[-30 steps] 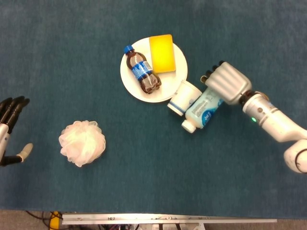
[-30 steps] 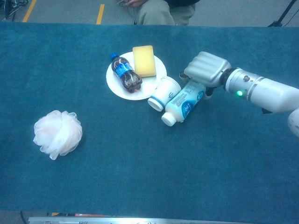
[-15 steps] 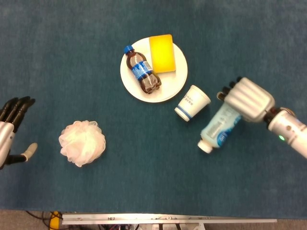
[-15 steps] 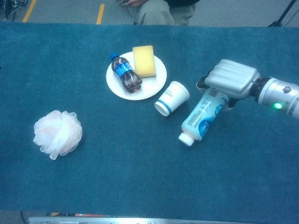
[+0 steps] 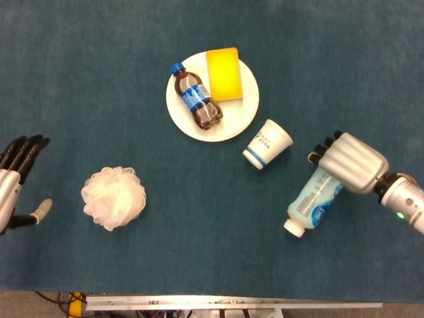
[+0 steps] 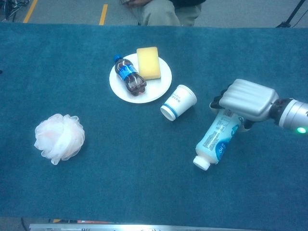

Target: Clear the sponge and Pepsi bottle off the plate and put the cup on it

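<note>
One plate (image 5: 191, 124) bearing one Pepsi bottle (image 5: 197, 105) and one sponge (image 5: 222, 74); one cup (image 5: 267, 144) (on its side) left of the right hand (image 5: 350, 161), which grips a lotion bottle (image 5: 314, 201); left hand (image 5: 14, 177) spread, holding nothing.

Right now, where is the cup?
In the head view the cup lies on its side just right of the plate, left of the right hand.

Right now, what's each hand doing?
Left hand: open, holding nothing.
Right hand: closed over the light blue bottle, holding it.
</note>
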You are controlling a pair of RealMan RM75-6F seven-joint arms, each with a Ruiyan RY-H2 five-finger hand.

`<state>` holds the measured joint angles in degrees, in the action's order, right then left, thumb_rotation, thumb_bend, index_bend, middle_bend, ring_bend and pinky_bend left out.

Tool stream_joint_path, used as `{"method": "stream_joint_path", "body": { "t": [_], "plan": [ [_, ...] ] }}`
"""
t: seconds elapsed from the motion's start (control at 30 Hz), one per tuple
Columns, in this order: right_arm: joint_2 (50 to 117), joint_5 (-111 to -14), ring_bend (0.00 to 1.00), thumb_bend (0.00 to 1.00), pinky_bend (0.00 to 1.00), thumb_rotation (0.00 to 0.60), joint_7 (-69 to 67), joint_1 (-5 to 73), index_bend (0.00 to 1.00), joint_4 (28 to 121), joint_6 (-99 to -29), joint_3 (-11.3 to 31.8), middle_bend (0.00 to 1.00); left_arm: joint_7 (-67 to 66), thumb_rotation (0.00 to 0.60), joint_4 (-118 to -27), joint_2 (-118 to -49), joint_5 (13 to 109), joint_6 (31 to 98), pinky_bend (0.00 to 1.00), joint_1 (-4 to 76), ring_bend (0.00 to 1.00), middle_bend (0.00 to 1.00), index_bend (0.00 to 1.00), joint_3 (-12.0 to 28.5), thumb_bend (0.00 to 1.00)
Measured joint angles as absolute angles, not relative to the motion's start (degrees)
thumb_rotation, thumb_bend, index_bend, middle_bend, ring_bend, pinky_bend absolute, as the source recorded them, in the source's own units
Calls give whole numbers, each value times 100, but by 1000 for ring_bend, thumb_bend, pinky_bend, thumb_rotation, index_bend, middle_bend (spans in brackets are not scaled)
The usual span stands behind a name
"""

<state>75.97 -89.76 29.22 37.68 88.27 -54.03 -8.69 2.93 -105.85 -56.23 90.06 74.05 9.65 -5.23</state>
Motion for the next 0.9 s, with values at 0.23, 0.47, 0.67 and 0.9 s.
{"method": "stream_joint_path", "body": {
  "t": [0.23,0.47,0.67,0.9],
  "plan": [
    [7437,-8827,370,0,514,600,3125,3653,305,9070,-5354,-820,436,304,600,-10545,-5674,8998,7342,174,998,0,55,0,-509,296],
    [7371,-8799,359,0,514,600,3175,3621,282,9148,-5325,-745,432,291,600,-10542,-5687,8994,7323,174,1019,0,55,0,-493,297],
    [7265,-8829,358,0,514,600,3022,3599,281,9317,-5409,-655,431,250,600,-10549,-5631,8998,7325,174,1071,0,55,0,-432,297],
    [6891,-8888,358,0,514,600,2634,3527,281,9760,-5713,-492,431,234,600,-10491,-5580,9115,7196,174,1306,0,55,13,-307,297]
  ]
}}
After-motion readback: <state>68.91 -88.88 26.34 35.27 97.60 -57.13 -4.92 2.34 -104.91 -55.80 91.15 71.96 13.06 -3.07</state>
